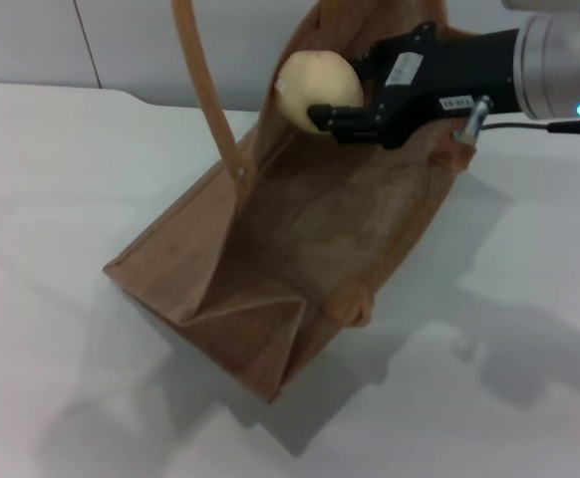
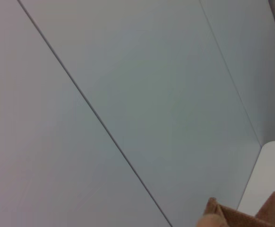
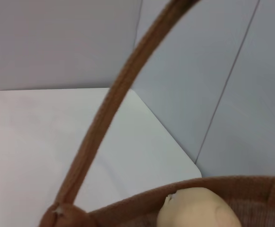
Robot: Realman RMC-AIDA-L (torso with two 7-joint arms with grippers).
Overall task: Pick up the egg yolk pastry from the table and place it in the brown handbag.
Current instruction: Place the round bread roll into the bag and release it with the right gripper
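The brown handbag (image 1: 270, 269) hangs tilted above the white table (image 1: 61, 199) in the head view, its mouth open towards me and one strap handle (image 1: 210, 100) raised. My right gripper (image 1: 342, 112) comes in from the right, shut on the egg yolk pastry (image 1: 315, 88), and holds it inside the bag's open mouth. The right wrist view shows the pastry (image 3: 199, 210) just inside the bag's rim (image 3: 142, 201), under the arched handle (image 3: 114, 99). My left gripper is not in view; the left wrist view shows only a corner of the bag (image 2: 241, 215).
Grey wall panels (image 1: 121, 40) stand behind the table. The table's rounded far corner (image 3: 194, 165) shows in the right wrist view. Bare tabletop lies to the left and in front of the bag.
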